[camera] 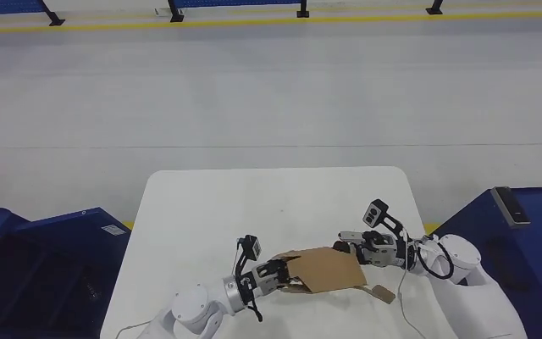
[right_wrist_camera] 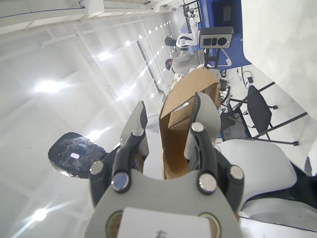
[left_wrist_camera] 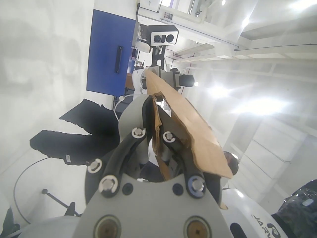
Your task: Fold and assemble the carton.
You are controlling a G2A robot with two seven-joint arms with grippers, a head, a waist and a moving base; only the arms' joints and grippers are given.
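top view: carton point(camera: 326, 269) looks light, bendy; i'd grip near creases.
left hand point(left_wrist_camera: 152, 102) pinches its edge; right hand point(right_wrist_camera: 170, 100) gapes around a wall.

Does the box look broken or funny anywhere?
Yes. The brown cardboard carton has a ragged, crumpled edge where the left gripper pinches it. The cardboard there looks torn and bent rather than cleanly folded.

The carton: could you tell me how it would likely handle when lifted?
Probably light: the carton is thin brown board. Likely floppy at its creases, since its panels sit at angles. The ragged edge in the left hand suggests it tears easily.
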